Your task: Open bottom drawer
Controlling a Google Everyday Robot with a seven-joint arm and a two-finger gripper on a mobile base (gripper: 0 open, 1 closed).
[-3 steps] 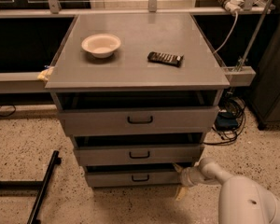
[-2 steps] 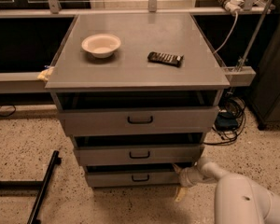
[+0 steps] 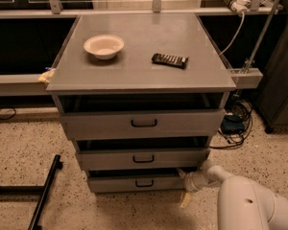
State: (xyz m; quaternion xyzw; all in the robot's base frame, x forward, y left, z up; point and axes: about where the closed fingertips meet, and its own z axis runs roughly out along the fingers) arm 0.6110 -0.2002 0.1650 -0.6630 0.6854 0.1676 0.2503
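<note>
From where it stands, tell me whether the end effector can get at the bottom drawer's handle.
Probably yes. The end effector sits low by the right end of the bottom drawer, about level with its handle, and nothing lies between them. A move toward the middle of the front should do.

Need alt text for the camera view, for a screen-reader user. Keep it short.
The robot's end effector sits low at the right end of the bottom drawer, the narrowest-looking of three grey drawers in a cabinet. On the cabinet top lie a white bowl and a black remote-like object.
</note>
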